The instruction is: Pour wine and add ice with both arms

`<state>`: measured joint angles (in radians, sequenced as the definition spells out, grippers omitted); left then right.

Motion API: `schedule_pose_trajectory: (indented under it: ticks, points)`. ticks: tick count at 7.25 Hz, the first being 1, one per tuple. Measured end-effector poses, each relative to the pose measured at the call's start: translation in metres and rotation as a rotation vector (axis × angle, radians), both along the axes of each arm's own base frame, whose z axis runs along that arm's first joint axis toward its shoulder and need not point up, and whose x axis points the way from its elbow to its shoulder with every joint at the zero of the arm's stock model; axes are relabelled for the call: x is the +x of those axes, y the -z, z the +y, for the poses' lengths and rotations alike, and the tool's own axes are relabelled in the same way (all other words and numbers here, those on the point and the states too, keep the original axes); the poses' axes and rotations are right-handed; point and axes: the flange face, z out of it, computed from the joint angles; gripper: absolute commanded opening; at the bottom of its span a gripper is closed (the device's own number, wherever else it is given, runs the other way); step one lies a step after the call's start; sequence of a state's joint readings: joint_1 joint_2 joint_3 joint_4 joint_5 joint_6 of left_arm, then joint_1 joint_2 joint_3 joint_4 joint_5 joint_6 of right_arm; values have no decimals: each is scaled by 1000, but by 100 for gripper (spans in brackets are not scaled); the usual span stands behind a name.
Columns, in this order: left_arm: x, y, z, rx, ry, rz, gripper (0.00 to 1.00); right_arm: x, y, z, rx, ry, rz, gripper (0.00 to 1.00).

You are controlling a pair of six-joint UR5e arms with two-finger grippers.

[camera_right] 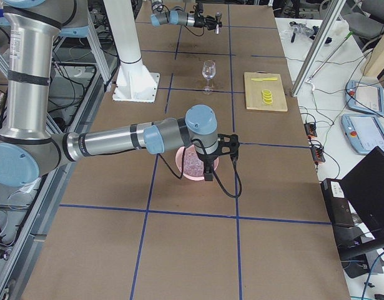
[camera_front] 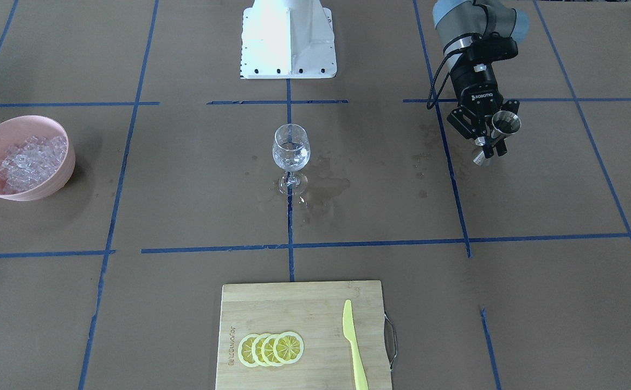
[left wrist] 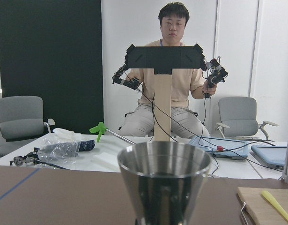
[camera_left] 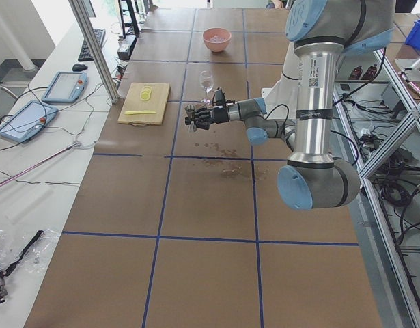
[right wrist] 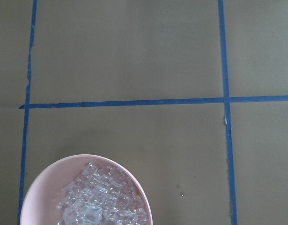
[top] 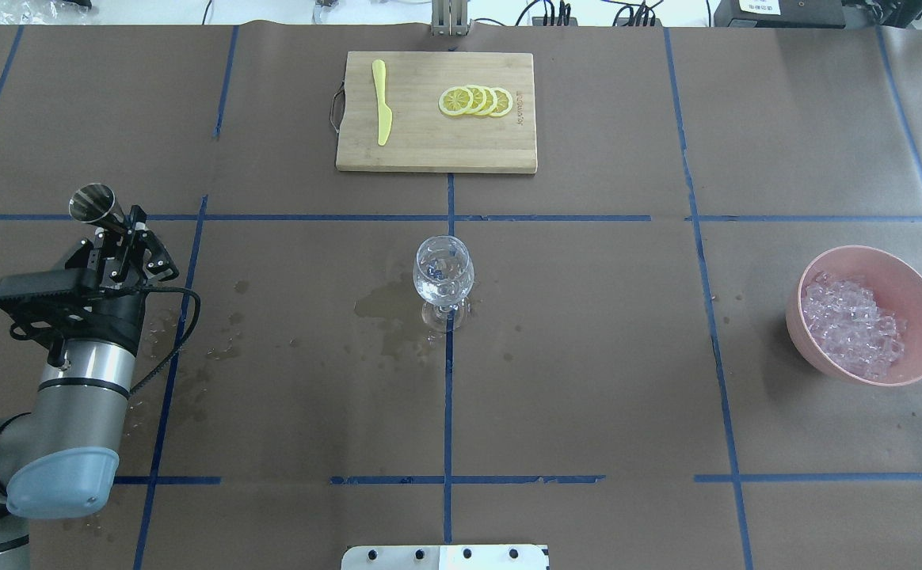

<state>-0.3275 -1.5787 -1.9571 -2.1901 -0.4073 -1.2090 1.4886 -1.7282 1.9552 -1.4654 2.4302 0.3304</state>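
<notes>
The brown tabletop [top: 588, 356] is crossed by blue tape lines and darkened by wet patches around its middle and toward the robot's left. The left arm [top: 81, 380] reaches forward low over that side, well apart from the centre. Its tool [top: 116, 237] is clamped on a steel jigger [top: 90, 202], gripped at the narrow waist with the wide mouth tipped up and away from the robot; the left wrist camera looks straight past the cup's rim. The right arm [camera_right: 110, 142] shows only in the right side view, stretched out with its wrist bent down beside the bowl. Its tool [camera_right: 207, 177] hangs high above the table, and the fingers are wide open; the right wrist camera shows none of them, only the bowl's rim below.

A wooden board [top: 429, 142] lies at the far edge, opposite the robot. A pink bowl [camera_front: 55, 181] sits at the robot's right end. A stemmed glass [top: 443, 273] stands upright at the centre on a tape line, with what seems to be clear liquid low in it. On the board lie a yellow knife [top: 382, 103] and, apart from it, four overlapping lemon slices [top: 477, 100]. The ice [top: 849, 321] is heaped in the bowl, well apart from the glass
</notes>
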Motion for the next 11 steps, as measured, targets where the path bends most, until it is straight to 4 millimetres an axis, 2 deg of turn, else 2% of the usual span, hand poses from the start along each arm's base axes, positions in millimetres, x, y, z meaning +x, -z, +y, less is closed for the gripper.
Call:
schedule_pose_trajectory:
  ticks: [1, 3, 6, 8, 11]
  points:
    - [1, 14, -8, 2, -28, -21, 0, -18, 13, 1, -16, 5, -7, 100]
    - [16, 58, -17, 24, -79, 27, 0, -55, 38, 2, -51, 0, -5, 100]
    - [44, 107, -19, 48, -127, 90, 0, -125, 55, 6, -65, -35, 42, 100]
    - [66, 141, -16, 56, -180, 78, 0, -146, 55, 9, -66, -39, 57, 100]
    - [96, 169, 15, 79, -269, 51, 0, -152, 49, 13, -65, -30, 81, 100]
